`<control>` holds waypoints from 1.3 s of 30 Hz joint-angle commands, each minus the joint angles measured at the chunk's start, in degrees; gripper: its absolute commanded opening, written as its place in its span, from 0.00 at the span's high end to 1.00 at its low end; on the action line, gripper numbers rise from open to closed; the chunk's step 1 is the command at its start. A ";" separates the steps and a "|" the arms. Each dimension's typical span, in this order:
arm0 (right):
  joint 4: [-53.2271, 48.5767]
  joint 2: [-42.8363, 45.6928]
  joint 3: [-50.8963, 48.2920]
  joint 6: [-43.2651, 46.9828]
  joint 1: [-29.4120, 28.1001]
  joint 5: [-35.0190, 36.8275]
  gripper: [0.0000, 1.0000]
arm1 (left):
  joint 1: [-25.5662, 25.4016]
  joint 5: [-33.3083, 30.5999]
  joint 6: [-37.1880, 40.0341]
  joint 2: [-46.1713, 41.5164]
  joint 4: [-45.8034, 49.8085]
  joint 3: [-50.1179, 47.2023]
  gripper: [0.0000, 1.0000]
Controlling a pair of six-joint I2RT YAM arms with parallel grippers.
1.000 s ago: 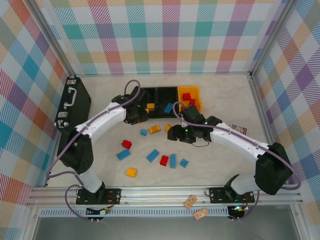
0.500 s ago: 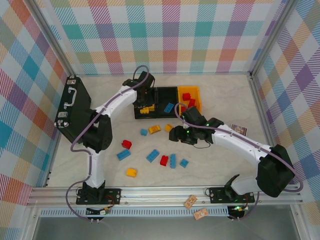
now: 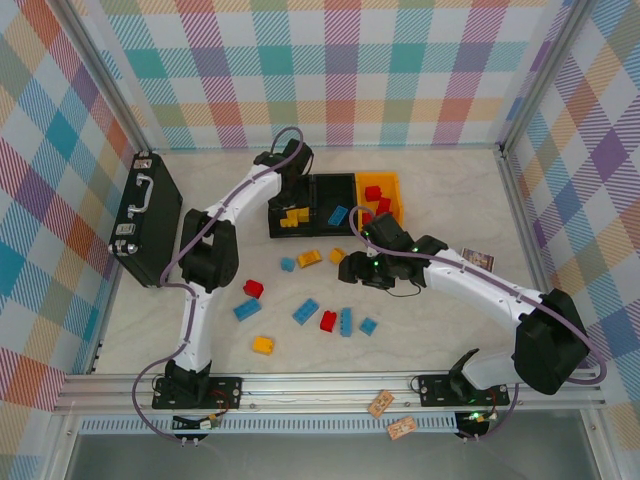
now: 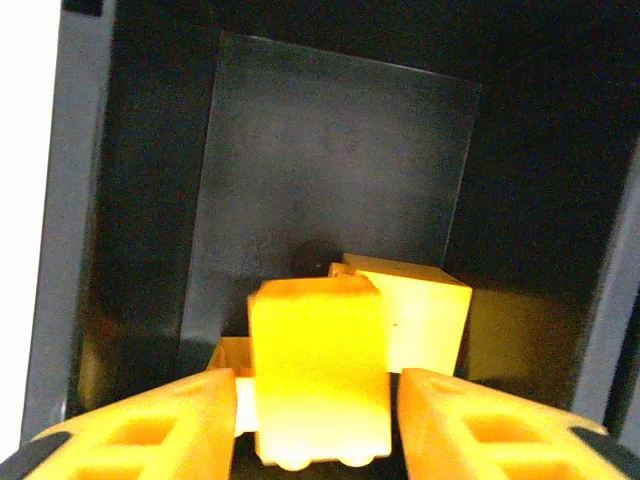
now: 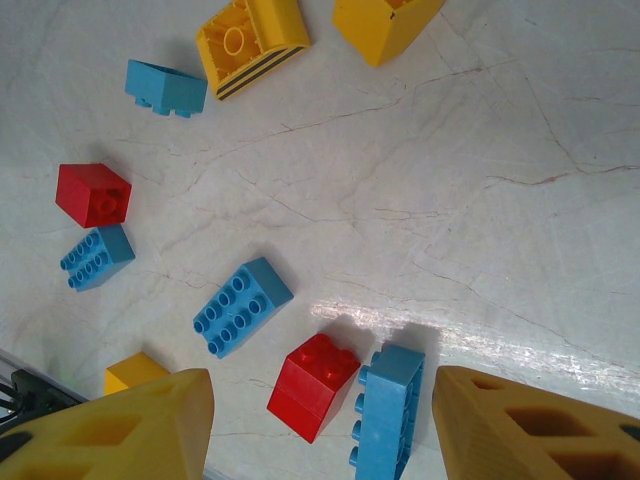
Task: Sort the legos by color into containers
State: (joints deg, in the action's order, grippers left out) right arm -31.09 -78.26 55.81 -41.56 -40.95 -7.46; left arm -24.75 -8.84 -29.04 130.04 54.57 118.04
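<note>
Your left gripper [image 4: 316, 395] is down inside the leftmost black bin [image 4: 330, 170], fingers parted, with a yellow brick [image 4: 318, 370] standing upright between them. A dark sliver shows between that brick and the right finger, so this is not a firm pinch. Just behind it, a second yellow brick [image 4: 415, 305] lies on the bin floor.

Your right gripper [image 5: 325, 375] hangs above the table [image 5: 480, 150], jaws spread wide with nothing between them. Straight below the gap are a red brick [image 5: 313, 385] and a blue brick [image 5: 388, 410], side by side. Farther out you have a long blue brick [image 5: 240, 305], then a red cube [image 5: 92, 193] with a small blue brick [image 5: 95, 257] just beside it. At the far edge lies a striped yellow brick [image 5: 250, 42].

From overhead, the middle black bin [image 3: 335, 181] holds one blue piece [image 3: 337, 214], and the orange-yellow bin [image 3: 398, 188] holds red pieces [image 3: 373, 192]. The loose legos lie on the table in front of the bins, between your two arms. A black briefcase [image 3: 145, 215] sits far left, well apart.
</note>
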 commanded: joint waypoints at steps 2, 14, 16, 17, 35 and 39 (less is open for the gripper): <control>-0.80 0.30 0.61 -0.27 -0.36 0.61 0.40 | 0.67 -1.37 -0.14 0.08 2.83 2.00 0.48; -2.03 0.01 1.31 0.25 -0.31 2.57 0.39 | 0.03 2.73 0.06 -9.46 -0.65 -4.96 0.47; -2.46 0.27 1.54 0.39 -0.19 3.05 0.39 | -0.49 4.84 0.84 -12.22 -2.62 -8.01 0.46; -2.55 0.51 1.50 0.42 -0.05 3.16 0.39 | -0.76 6.10 1.23 -13.48 -3.82 -9.67 0.46; -5.29 12.47 -6.92 -1.83 9.10 -0.71 0.35 | -11.06 21.15 15.64 -25.25 -22.10 -33.59 0.33; -6.08 15.62 -9.58 -2.84 9.96 0.04 0.34 | -14.22 18.67 19.38 -23.10 -22.35 -33.24 0.30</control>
State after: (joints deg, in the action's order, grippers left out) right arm -35.48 -64.82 47.42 -42.96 -31.46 -6.90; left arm -37.45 10.44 -14.11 105.93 34.02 84.66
